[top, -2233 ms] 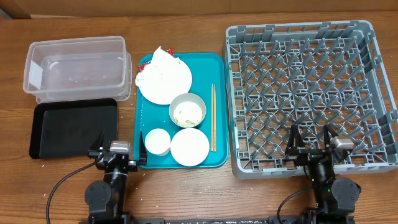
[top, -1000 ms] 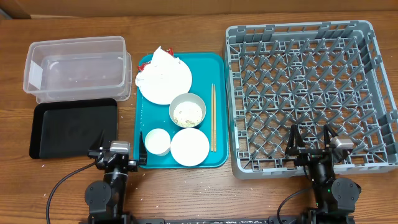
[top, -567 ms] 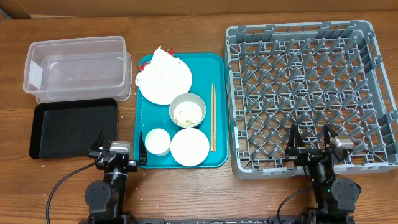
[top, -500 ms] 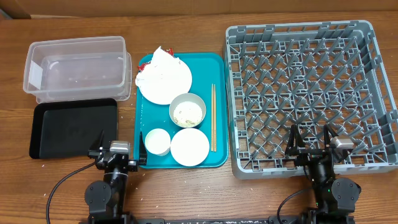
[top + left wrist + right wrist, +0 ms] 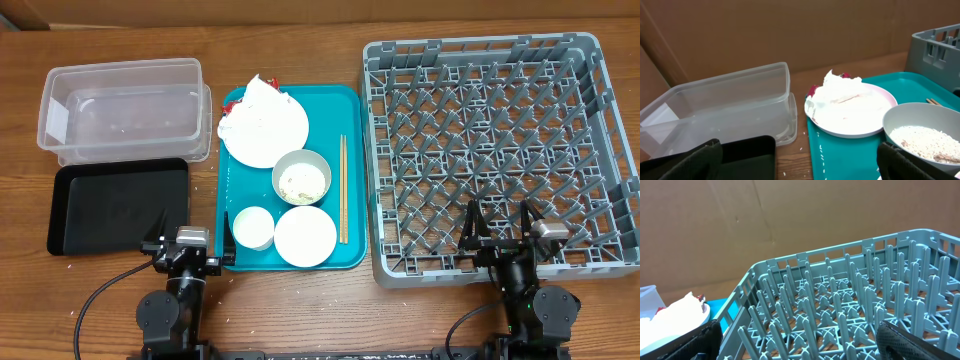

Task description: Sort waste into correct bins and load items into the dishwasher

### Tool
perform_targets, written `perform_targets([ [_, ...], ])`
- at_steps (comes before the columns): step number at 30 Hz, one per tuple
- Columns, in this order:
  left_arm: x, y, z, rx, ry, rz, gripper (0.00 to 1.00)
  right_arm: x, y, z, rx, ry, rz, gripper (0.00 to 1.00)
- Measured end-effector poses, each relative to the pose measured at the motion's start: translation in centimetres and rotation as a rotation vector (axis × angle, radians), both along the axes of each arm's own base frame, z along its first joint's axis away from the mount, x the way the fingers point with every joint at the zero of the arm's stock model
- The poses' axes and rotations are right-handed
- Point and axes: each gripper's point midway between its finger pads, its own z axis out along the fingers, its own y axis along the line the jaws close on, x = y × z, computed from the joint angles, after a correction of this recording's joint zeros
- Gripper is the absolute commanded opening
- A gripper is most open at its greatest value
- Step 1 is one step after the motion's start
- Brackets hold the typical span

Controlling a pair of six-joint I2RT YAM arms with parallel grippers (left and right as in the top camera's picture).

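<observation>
Held well above the near edge of the table [image 5: 300, 310], the left gripper [image 5: 799, 167] has its fingers spread wide, with nothing between them. It is above the gap between the black tray [image 5: 120, 205] and the teal tray [image 5: 350, 100]. The right gripper [image 5: 800, 347] is spread just as wide, and its fingers reach over the near wall of the rack [image 5: 500, 140].

Nearest on the teal tray are the cup [image 5: 253, 228] and, just beside it on the right, a plain bowl [image 5: 305, 237]. Behind them stands the rice bowl [image 5: 301, 180], with white rice lying in its bottom. The chopsticks [image 5: 343, 190] lie side by side along the tray's right side, running near to far.

Farther back is the plate [image 5: 270, 135], with the crumpled napkin [image 5: 837, 87] on its far left part and red scraps at the napkin's edge.

The tub [image 5: 125, 110] is beyond the black tray, close against it. A few grains [image 5: 801, 148] lie on the table by the tub's corner. The rack is to the right of the teal tray and reaches to the far edge.
</observation>
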Motion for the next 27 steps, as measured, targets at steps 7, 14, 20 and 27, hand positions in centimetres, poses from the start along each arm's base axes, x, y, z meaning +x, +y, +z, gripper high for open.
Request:
perform_targets([
  [7, 0.0, -0.2, 0.0, -0.001, -0.001, -0.011, 1.00, 0.0, 0.0, 0.0, 0.000, 0.000, 0.000, 1.00],
  [14, 0.0, -0.4, 0.3, 0.000, -0.013, -0.023, 1.00, 0.0, 0.0, 0.0, 0.000, 0.000, 0.000, 1.00],
  [20, 0.0, -0.7, 0.6, 0.000, -0.023, -0.038, 1.00, 0.0, 0.0, 0.8, -0.004, -0.031, 0.000, 1.00],
  [27, -0.1, -0.7, 4.6, 0.010, -0.186, -0.043, 1.00, -0.1, 0.0, 1.7, -0.009, -0.070, 0.000, 1.00],
])
